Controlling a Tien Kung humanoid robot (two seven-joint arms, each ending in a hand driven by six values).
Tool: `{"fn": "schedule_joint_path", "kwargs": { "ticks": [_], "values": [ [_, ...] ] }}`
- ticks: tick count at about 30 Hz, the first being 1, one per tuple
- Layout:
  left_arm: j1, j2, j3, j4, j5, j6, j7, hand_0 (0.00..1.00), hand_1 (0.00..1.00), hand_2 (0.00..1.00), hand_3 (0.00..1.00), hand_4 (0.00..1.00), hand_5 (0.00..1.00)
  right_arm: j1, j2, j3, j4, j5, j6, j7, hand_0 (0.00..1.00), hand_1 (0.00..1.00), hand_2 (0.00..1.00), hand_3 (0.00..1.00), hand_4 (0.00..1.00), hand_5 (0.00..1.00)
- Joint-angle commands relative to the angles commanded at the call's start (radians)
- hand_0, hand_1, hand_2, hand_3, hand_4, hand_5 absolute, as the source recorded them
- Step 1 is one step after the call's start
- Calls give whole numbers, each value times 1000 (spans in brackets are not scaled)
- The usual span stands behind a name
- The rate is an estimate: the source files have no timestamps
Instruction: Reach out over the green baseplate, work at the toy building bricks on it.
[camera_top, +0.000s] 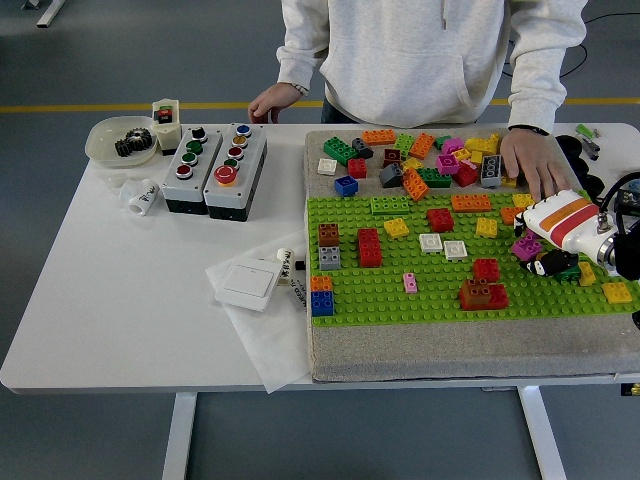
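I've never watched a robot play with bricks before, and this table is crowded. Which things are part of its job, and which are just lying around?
Part of the job:
- flat green studded baseplate
- colourful toy bricks on it, such as the red block
- loose brick pile
- robot's right hand

Just lying about:
- two grey push-button boxes
- white bowl holding a black gear
- white wall switch

the baseplate (400, 300) is bright green, studded with red, yellow, white and pink bricks. the robot's right hand (556, 262) is black under a white wrist (566, 222) striped orange and red. the person's sweater (430, 50) is pale grey.
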Motion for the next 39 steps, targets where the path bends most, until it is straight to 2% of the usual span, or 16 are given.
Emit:
{"fn": "schedule_joint_path", "kwargs": {
  "ticks": [10, 28, 29, 34, 35, 39],
  "values": [
    [0, 0, 15, 0, -18, 2, -3, 760, 794, 844, 756, 790, 695, -1, 2, 3, -12, -10, 2, 1, 501, 520, 582, 559, 737, 364],
    [10, -1, -1, 0, 2, 1, 0, 761, 794, 846, 756, 791, 695, -33, -30, 29, 39, 8, 22, -41, 521, 552, 622, 594, 784, 350],
    [11, -1, -2, 0, 4, 1, 0, 761, 793, 846, 757, 792, 695, -37, -32, 34, 43, 19, 22, -47, 510, 558, 633, 607, 819, 362],
    [12, -1, -6, 0, 9, 0, 1, 761, 793, 846, 757, 792, 695, -48, -39, 39, 48, 89, 31, -82, 510, 558, 633, 607, 819, 362],
    [13, -1, -7, 0, 10, 1, 1, 761, 793, 845, 758, 791, 693, -53, -40, 42, 50, 131, 33, -99, 493, 577, 670, 649, 951, 473],
    [13, -1, -6, 0, 9, 1, 0, 761, 793, 845, 758, 791, 693, -62, -44, 58, 61, 204, 36, -132, 493, 577, 670, 649, 951, 473]
  ]
}}
